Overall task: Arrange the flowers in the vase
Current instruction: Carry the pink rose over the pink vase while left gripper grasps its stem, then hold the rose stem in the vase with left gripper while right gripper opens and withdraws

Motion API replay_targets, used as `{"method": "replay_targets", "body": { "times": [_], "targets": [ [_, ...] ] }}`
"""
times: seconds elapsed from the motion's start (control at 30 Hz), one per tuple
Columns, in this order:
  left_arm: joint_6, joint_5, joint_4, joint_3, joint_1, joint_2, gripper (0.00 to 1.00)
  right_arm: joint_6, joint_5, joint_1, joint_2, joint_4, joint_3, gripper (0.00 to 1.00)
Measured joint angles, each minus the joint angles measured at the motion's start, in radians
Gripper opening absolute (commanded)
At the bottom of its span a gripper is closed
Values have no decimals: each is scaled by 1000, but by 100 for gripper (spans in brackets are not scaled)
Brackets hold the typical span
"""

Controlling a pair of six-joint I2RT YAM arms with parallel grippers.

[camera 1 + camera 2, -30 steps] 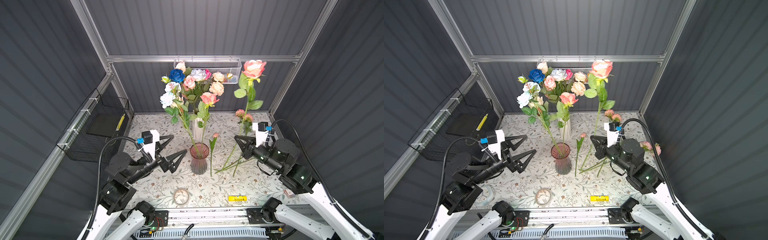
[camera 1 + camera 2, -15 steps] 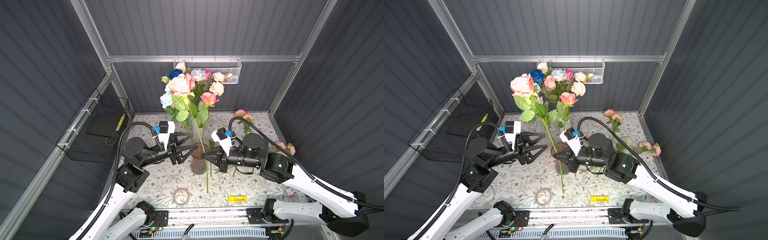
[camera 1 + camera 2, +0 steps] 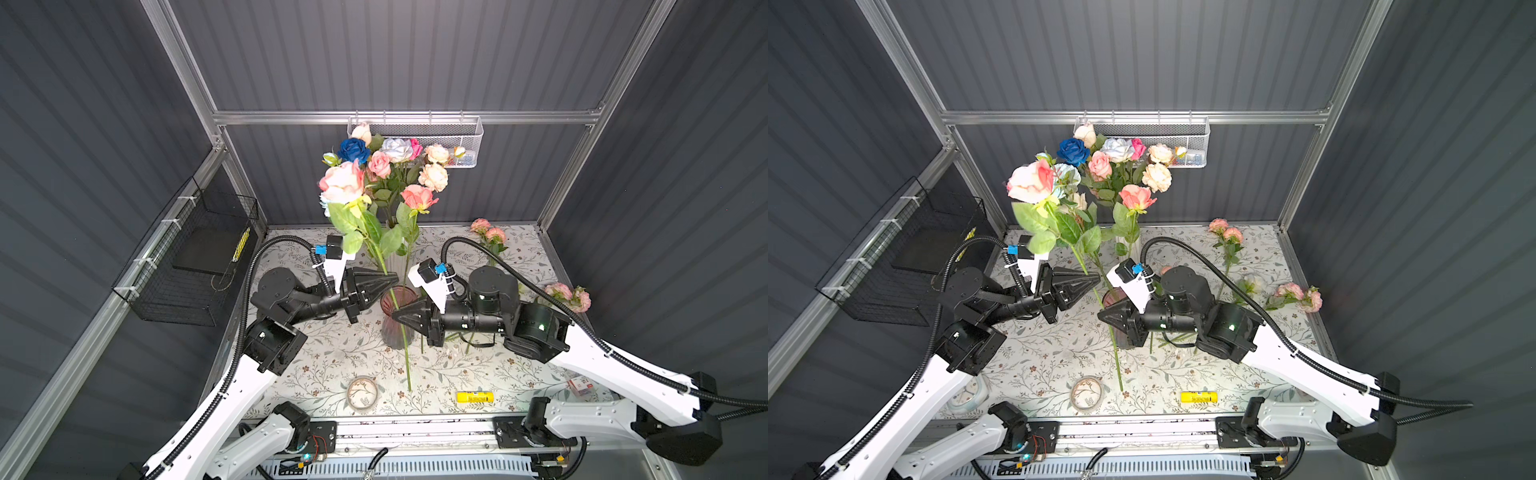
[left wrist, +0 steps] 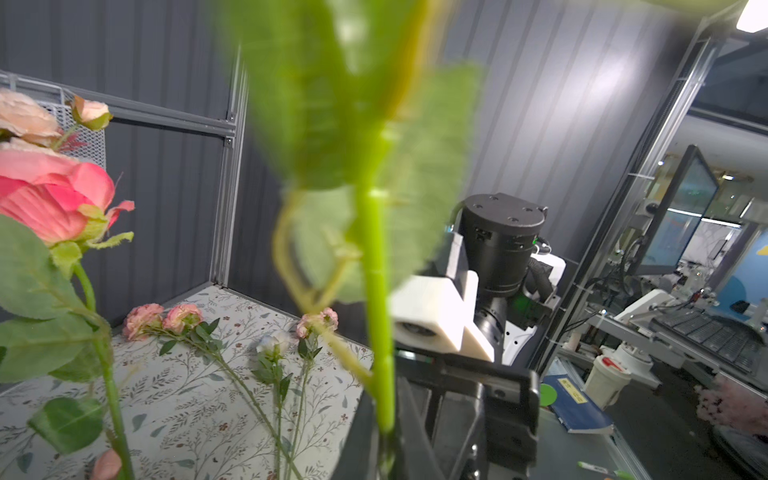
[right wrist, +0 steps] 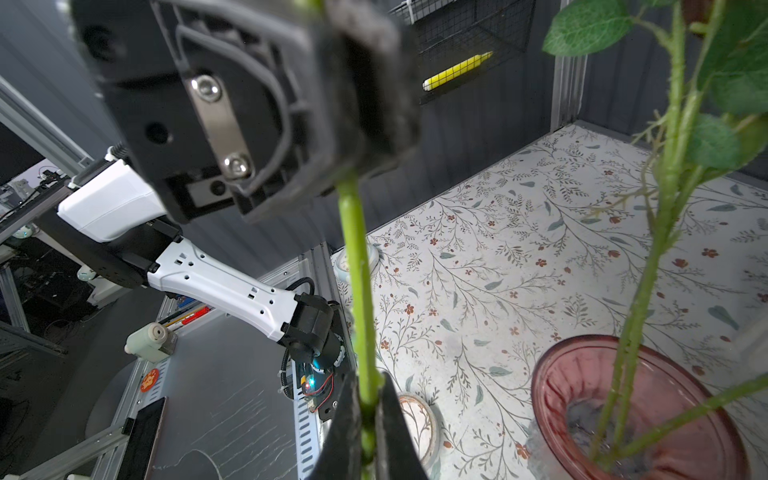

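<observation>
The left gripper and the right gripper both clamp the pink rose by its stem near the vase; the yellow stick has an illegible label.

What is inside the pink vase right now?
A few green stems stand in the pink glass vase, leaning out over its rim. The lifted rose stem hangs outside it. The bottom is murky, so the stem ends cannot be seen.

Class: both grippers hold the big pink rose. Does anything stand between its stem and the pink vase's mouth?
No outside object. The pink vase holds a few stems; much of its mouth is free. The pink rose hangs beside it, stem end apparently below the rim, so the vase's wall blocks it until lifted.
</observation>
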Motion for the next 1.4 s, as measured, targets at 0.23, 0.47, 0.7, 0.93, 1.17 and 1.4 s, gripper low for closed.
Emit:
{"method": "replay_targets", "body": {
  "times": [0.23, 0.47, 0.7, 0.93, 1.17, 1.4],
  "targets": [
    [110, -60, -96, 150, -3, 57, 0, -14, 116, 2, -132, -16, -54, 63],
    [298, -170, -156, 322, -3, 158, 0, -34, 273, 1, -322, -64, -96, 64],
    [374, -231, -135, 381, -3, 309, 0, -37, 363, 1, -423, -96, -134, 65],
    [366, -301, -62, 155, -3, 316, 0, -34, 407, 1, -454, -133, -174, 70],
    [298, -386, -29, -8, -3, 258, 68, -31, 440, 0, -452, -144, -185, 76],
    [267, -434, -5, 19, -3, 133, 83, -18, 473, -5, -446, -150, -199, 81]
  ]
}}
